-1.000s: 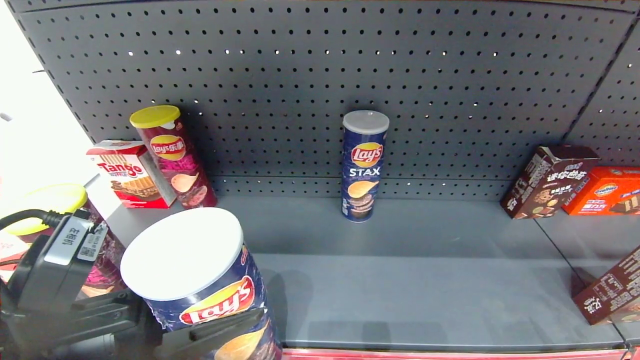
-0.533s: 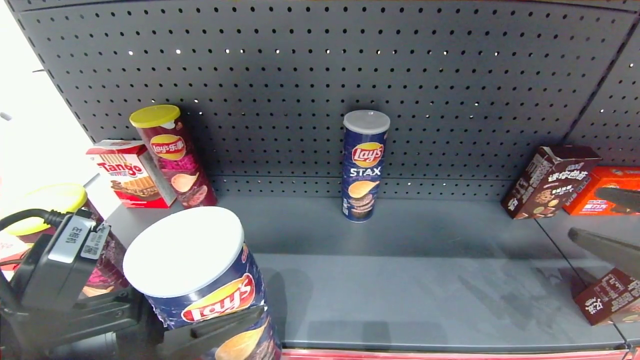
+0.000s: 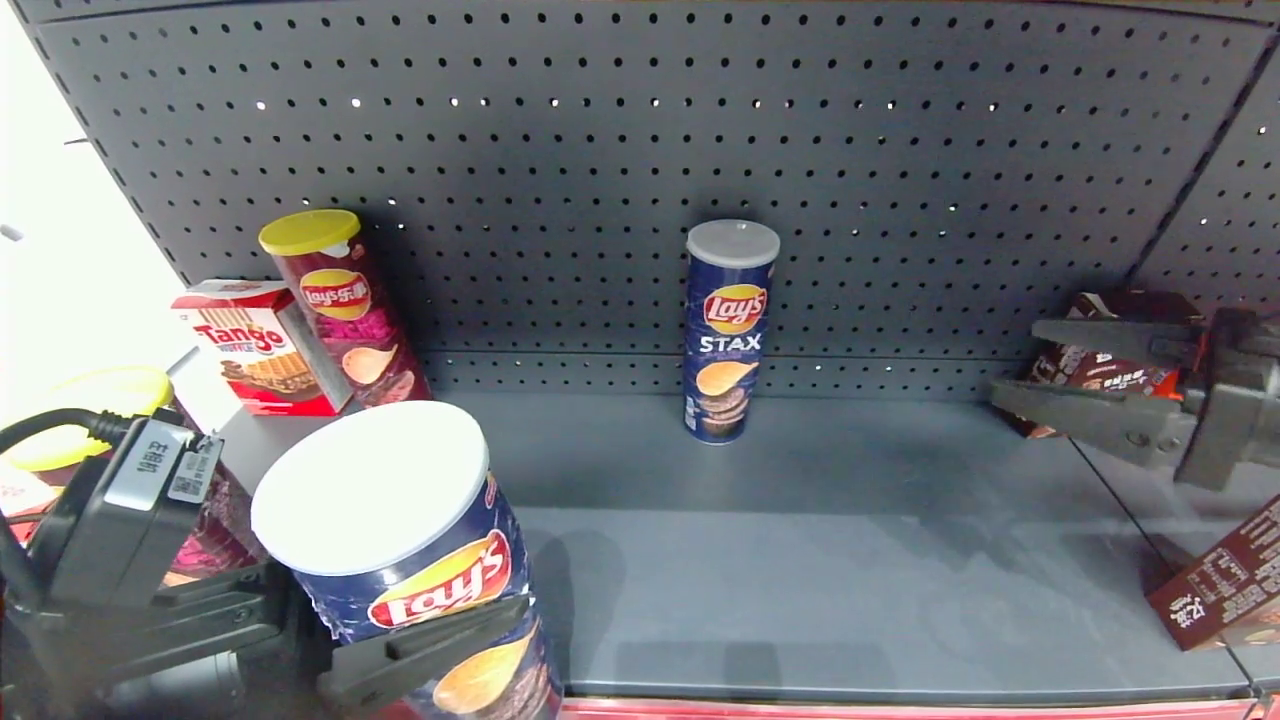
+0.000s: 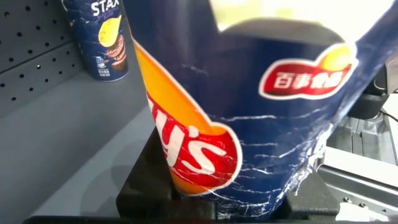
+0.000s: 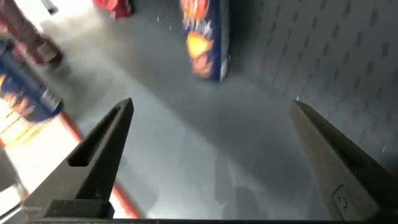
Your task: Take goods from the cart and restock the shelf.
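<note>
At the shelf (image 3: pixel 800 580) front left, the left gripper (image 3: pixel 405 615) is clamped on a blue chip can (image 3: pixel 370 490), I judge not yet placed. One matching can (image 3: pixel 728 330) stands at the back. The right gripper (image 3: pixel 1015 360) gapes wide, empty.

We list: held can (image 3: pixel 400 540), base cut by head view's lower edge; front yellow-lid can (image 3: pixel 95 395), mostly behind left gripper (image 3: pixel 330 630); brown box (image 3: pixel 1100 372), largely behind right gripper (image 3: pixel 1015 362); corner box (image 3: pixel 1215 590), cut by right edge; shelf can (image 5: pixel 205 43), blurred in right wrist view.
</note>
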